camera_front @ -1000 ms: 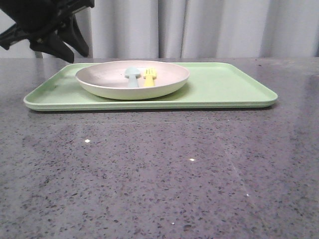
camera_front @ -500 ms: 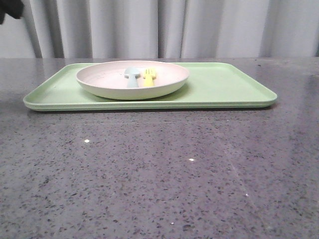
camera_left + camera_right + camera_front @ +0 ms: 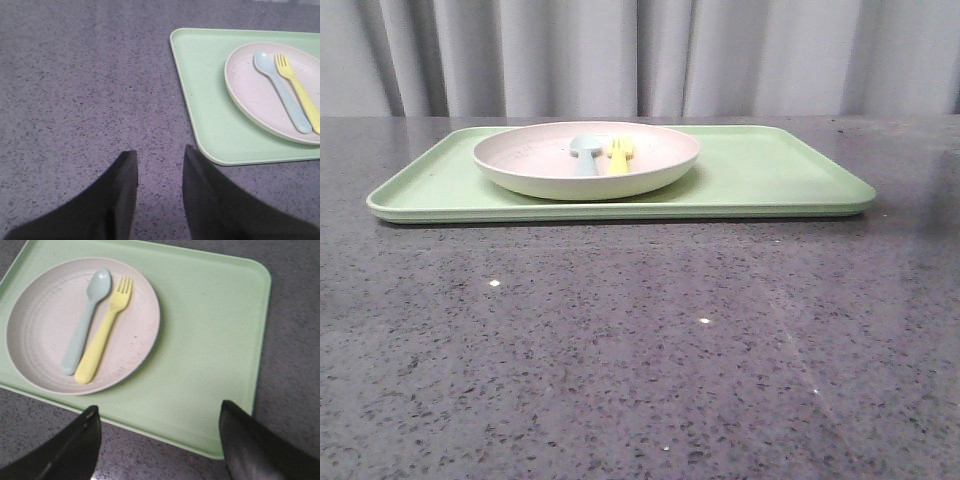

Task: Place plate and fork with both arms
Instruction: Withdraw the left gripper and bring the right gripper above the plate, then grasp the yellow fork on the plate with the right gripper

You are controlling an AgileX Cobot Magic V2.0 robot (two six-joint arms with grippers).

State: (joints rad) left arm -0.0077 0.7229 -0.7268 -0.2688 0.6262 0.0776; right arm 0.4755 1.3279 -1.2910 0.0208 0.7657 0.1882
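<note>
Plate (image 3: 586,160) sits on the left part of the light-green tray (image 3: 770,175), which rests on the grey speckled counter (image 3: 640,340). Fork (image 3: 104,337) lies inside the plate, touching the pale blue spoon (image 3: 85,322) beside it, both heads pointing the same way. Left pincer (image 3: 160,167) hangs over bare counter just off the tray corner, jaws narrowly apart, holding nothing. Right pincer (image 3: 160,427) hangs above the tray's near edge, jaws spread wide, empty.
</note>
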